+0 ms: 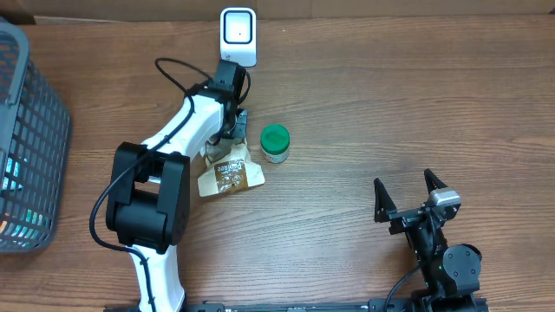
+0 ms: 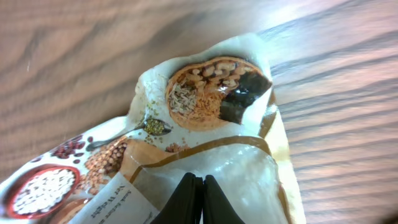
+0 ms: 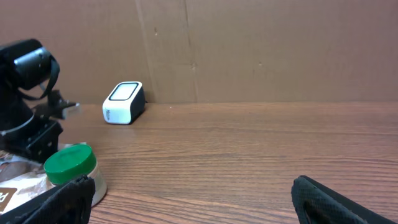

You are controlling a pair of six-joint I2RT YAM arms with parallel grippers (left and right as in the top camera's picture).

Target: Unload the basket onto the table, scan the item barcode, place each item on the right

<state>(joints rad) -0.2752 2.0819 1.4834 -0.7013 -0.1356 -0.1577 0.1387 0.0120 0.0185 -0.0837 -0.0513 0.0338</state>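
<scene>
Overhead view, listed from the robot's edge of the table [image 1: 364, 104] outward.

1. Right gripper [image 1: 403, 180]: raised at the right of the table, fingers spread wide apart, nothing between them, well apart from every item.
2. Pouch [image 1: 230, 172]: a flat food packet printed with bowls of grains and beans. It lies on the wood left of centre, with its upper end under the left arm's wrist.
3. Left gripper [image 2: 195, 182]: reached out over the pouch's upper end. In the left wrist view the two black fingers are pressed together with no gap, directly over the pale film of the pouch. Whether any film is pinched between them cannot be told.
4. Jar [image 1: 276, 143]: small, green lid, upright, just beside the pouch on its right and not touching it.
5. Basket [image 1: 35, 130]: grey wire mesh at the table's left edge, with coloured contents too small to identify.
6. Scanner [image 1: 238, 36]: a white box with a pale, dark-edged panel, at the far edge beyond the left wrist, apart from the pouch.
7. Cardboard wall [image 3: 249, 50]: brown, behind the scanner.
</scene>
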